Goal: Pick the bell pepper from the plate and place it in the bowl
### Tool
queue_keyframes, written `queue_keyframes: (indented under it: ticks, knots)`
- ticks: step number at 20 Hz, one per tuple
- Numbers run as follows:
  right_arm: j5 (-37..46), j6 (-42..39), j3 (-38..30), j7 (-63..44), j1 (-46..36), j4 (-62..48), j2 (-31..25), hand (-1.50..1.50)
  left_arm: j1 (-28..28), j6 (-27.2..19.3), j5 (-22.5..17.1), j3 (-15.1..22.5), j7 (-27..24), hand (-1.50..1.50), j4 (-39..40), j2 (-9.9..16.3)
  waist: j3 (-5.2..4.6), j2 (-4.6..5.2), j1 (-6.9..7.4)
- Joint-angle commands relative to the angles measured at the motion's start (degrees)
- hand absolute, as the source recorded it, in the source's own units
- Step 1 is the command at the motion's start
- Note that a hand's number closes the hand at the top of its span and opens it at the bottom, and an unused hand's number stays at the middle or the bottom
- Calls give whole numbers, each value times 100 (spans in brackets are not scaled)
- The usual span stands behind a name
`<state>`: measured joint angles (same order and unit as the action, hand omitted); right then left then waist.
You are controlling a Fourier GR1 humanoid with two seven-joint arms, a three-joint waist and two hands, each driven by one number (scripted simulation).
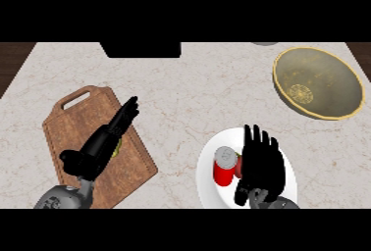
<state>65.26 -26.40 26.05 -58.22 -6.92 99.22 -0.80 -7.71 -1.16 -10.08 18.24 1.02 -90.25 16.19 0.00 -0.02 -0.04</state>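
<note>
A red bell pepper (225, 167) sits partly hidden behind a red drink can with a grey top on the white plate (208, 188) at the lower right. My right hand (261, 162) hovers over the plate just right of the pepper, fingers straight and pointing away, touching or nearly touching its side. The olive-yellow bowl (317, 82) stands at the upper right, well beyond the plate. My left hand (109, 135) rests open above the wooden cutting board (76, 122) on the left, fingers stretched toward the upper right.
A small yellowish thing (117, 149) lies on the cutting board, mostly hidden under my left hand. A black block (141, 49) sits at the counter's far edge. A grey object (265, 43) peeks in at the top. Dark wood borders both upper corners.
</note>
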Motion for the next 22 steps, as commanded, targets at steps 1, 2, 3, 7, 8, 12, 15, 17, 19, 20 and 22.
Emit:
queue_keyframes:
  ticks: [1, 2, 3, 7, 8, 12, 15, 17, 19, 20, 22]
  knots:
    - [101, 247, -214, -53, 221, -347, -47, -150, -180, 175, -28, -191, 242, 0, -43, -58, 1, 2, -2]
    - [-103, 242, -215, -327, -250, -667, 76, -150, -54, 134, 258, -49, -283, 0, 346, -254, 0, 8, 13]
    - [88, 126, -346, -47, 0, -367, 49, -150, -208, 132, 213, -192, 106, 0, 269, -312, 0, 2, -4]
    - [38, 54, -407, -126, -147, -370, 78, -150, -67, 538, 187, -399, 217, 0, -18, -147, 0, 0, 7]
    - [284, 552, -302, 252, 247, -543, 38, -150, 233, 434, 336, -376, -132, 0, 18, -236, 0, 0, 7]
    - [144, 614, -384, 640, -210, -801, 76, 150, 407, 233, 641, -145, 274, 0, -497, -456, 1, -2, 33]
    - [525, 1284, -389, 1061, -255, -1283, 28, 150, 112, 475, 530, -443, 265, 0, -144, -450, 1, 3, 22]
    - [544, 1255, -519, 1166, -351, -1275, -27, 150, 39, 502, 606, -489, 365, 0, -193, -557, 1, 1, 16]
    - [582, 1146, -640, 1092, -590, -1382, 74, 150, -9, 684, 651, -557, 142, 0, 106, -609, 0, 3, 14]
    - [520, 955, -568, 1221, -111, -654, -240, 150, 0, 697, 584, -646, 85, 0, 187, -684, 0, -1, -3]
    - [-1, 838, -309, 2374, -89, -858, -629, 150, 50, 569, 523, -582, 234, 0, -92, -577, 3, 1, 25]
